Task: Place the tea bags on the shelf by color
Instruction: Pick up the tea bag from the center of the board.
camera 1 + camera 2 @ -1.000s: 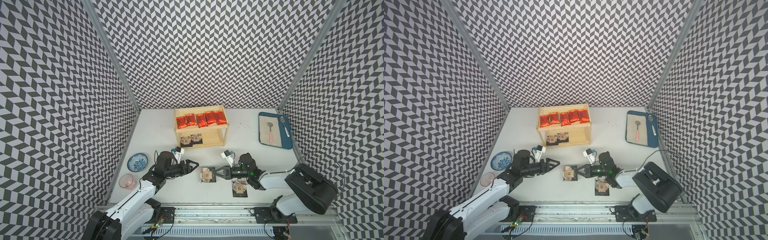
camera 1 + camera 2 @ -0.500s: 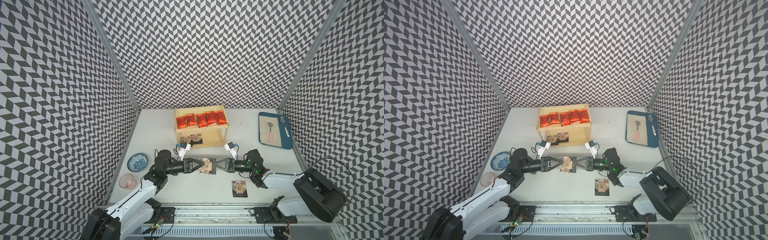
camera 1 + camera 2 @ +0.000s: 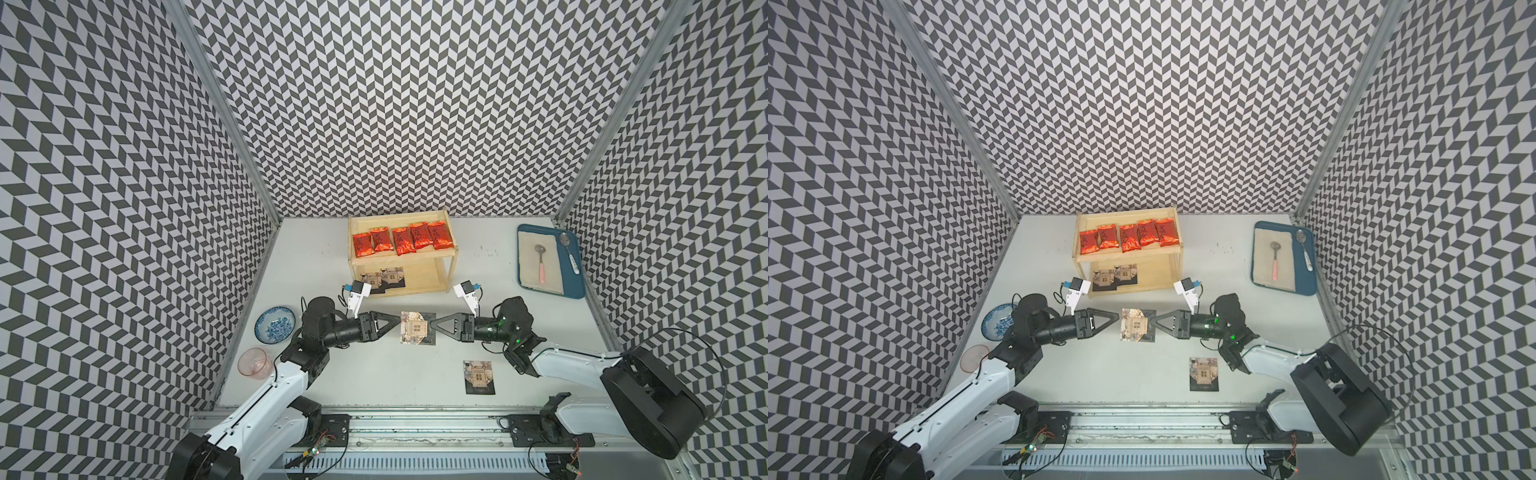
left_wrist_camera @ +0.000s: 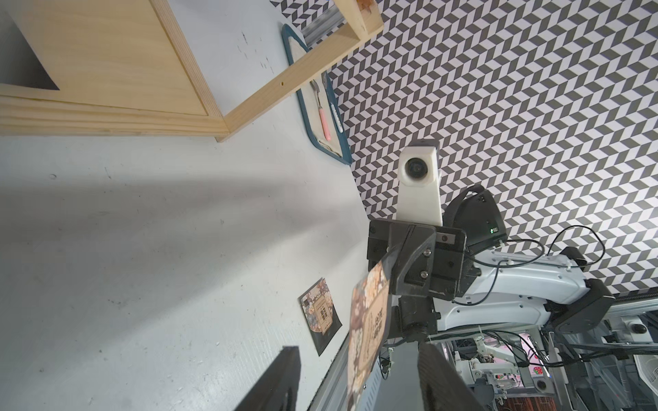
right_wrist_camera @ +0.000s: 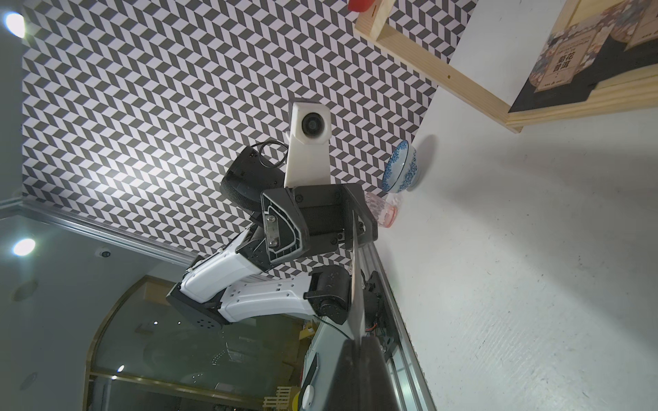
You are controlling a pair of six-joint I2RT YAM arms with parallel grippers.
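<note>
Black-and-white chevron walls close in a pale counter (image 3: pixel 374 374). At its back stands the shelf (image 3: pixel 403 261). Five red tea bags (image 3: pixel 402 241) lie in a row on its top board, and two black tea bags (image 3: pixel 382 277) sit side by side at the left end of the lower board. In front of the shelf, mid-counter, a third black packet (image 3: pixel 417 328) is held above the surface between the two arms. The right hand (image 3: pixel 434 328) is clamped together on its right edge. The left hand (image 3: pixel 398 326) reaches the opposite edge. In the left wrist view its fingers (image 4: pixel 274 377) stand apart on either side of the packet without pressing it. A fourth black packet (image 3: pixel 478 376) lies flat on the counter nearer the front. A blue tray (image 3: pixel 571 266) sits at the far right.
</note>
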